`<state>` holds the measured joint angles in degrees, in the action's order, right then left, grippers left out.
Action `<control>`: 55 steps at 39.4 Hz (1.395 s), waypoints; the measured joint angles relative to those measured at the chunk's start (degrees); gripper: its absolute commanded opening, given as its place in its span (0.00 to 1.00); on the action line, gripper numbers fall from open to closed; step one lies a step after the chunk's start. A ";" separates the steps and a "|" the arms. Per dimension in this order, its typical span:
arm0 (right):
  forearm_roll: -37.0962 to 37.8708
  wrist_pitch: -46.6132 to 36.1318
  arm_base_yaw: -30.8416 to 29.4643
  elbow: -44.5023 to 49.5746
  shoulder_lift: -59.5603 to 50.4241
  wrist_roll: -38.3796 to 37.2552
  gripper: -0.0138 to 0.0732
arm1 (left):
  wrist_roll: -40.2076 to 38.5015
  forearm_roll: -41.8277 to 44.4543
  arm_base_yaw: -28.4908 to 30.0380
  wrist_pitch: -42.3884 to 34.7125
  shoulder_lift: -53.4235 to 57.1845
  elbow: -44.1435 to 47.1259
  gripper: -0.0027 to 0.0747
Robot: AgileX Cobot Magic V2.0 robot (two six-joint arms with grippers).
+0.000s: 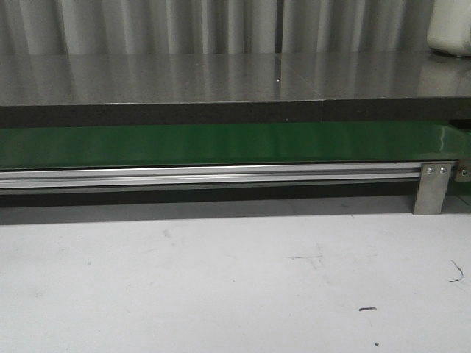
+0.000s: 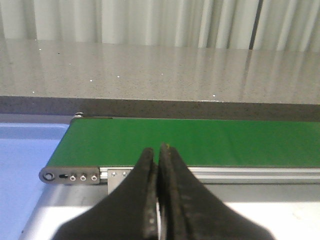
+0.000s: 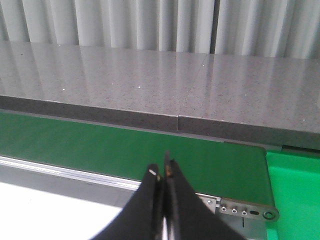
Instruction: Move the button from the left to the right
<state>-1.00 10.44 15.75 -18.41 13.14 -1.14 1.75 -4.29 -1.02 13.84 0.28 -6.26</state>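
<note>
The button is in none of the views. The green belt [image 1: 221, 145] runs across the front view behind an aluminium rail [image 1: 206, 175]. In the left wrist view my left gripper [image 2: 159, 150] is shut and empty, its black fingers meeting just in front of the belt's left end [image 2: 190, 142]. In the right wrist view my right gripper [image 3: 162, 172] is shut and empty, near the belt's right end [image 3: 150, 150]. Neither gripper shows in the front view.
A grey speckled counter [image 1: 221, 77] lies behind the belt, with corrugated wall beyond. A metal bracket [image 1: 433, 187] stands at the rail's right end. A white container [image 1: 450, 26] sits far right. White tabletop [image 1: 221, 287] lies in front. A green tray [image 3: 295, 195] adjoins the belt's right end.
</note>
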 measured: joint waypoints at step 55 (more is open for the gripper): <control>0.00 -0.42 0.00 1.65 -0.13 0.00 0.08 | -0.23 0.00 -0.43 -6.66 0.00 6.75 0.01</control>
<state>-1.00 10.02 15.75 -16.76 13.01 -1.14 1.53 -4.29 -1.45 7.18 0.28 0.49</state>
